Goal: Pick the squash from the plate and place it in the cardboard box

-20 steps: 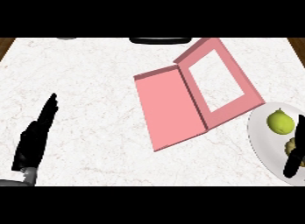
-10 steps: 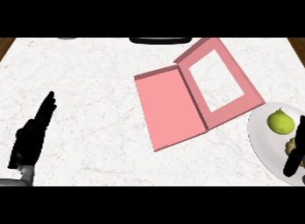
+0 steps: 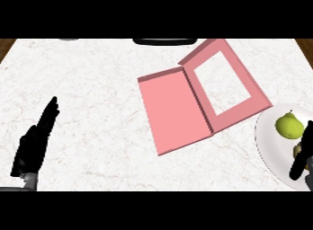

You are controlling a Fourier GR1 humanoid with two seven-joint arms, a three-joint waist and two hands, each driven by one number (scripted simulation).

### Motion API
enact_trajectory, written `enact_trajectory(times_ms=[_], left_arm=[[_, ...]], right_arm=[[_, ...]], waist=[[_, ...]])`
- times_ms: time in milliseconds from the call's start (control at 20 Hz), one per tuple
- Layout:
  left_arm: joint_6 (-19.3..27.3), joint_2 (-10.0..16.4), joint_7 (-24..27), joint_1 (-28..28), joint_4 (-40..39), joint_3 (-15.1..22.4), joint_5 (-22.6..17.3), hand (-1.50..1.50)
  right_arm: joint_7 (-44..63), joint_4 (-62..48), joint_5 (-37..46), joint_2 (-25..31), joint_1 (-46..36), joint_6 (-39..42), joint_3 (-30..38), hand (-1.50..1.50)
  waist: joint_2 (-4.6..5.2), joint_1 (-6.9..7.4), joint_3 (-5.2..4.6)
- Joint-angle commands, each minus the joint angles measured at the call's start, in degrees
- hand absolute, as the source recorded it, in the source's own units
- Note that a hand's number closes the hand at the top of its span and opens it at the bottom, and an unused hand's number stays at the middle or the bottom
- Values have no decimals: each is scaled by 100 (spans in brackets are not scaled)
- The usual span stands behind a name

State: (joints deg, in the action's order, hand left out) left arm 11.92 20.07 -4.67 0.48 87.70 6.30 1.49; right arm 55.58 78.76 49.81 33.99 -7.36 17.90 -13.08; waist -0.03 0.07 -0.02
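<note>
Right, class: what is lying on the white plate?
A yellow-green pear sits on the plate. The right hand covers the plate's right side, hiding most of a brownish item.

I see the pear (image 3: pixel 289 125) on the plate (image 3: pixel 269 150) at the counter's (image 3: pixel 99 81) right edge, my right hand (image 3: pixel 310 146) just before it. The cardboard box (image 3: pixel 179 108) lies left of the plate, my left hand (image 3: pixel 33 143) far left.

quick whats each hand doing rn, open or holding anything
Left hand: open, fingers straight, holding nothing, at the view's lower left.
Right hand: open, over the plate beside the pear, not holding it.
</note>
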Motion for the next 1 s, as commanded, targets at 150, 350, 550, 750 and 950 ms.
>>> enact_trajectory(times_ms=[150,350,550,750,950], left_arm=[[-266,7,269,757,497,-193,-2,0],[-493,-112,-122,184,304,-424,139,0],[-128,-411,21,245,214,-61,469,0],[-350,-356,-42,-221,-144,-370,315,0],[-222,-418,128,126,30,-340,387,0]], right_arm=[[127,33,146,-174,279,358,309,-150],[-61,386,420,-360,338,459,547,150],[-240,7,1286,-124,125,-48,-4,150],[-856,-398,1566,140,-54,-353,159,150],[-847,939,1142,-747,591,-867,-150,150]], waist=[[-6,23,1],[-3,-6,1],[1,14,2],[7,0,2],[-38,-140,-5]])
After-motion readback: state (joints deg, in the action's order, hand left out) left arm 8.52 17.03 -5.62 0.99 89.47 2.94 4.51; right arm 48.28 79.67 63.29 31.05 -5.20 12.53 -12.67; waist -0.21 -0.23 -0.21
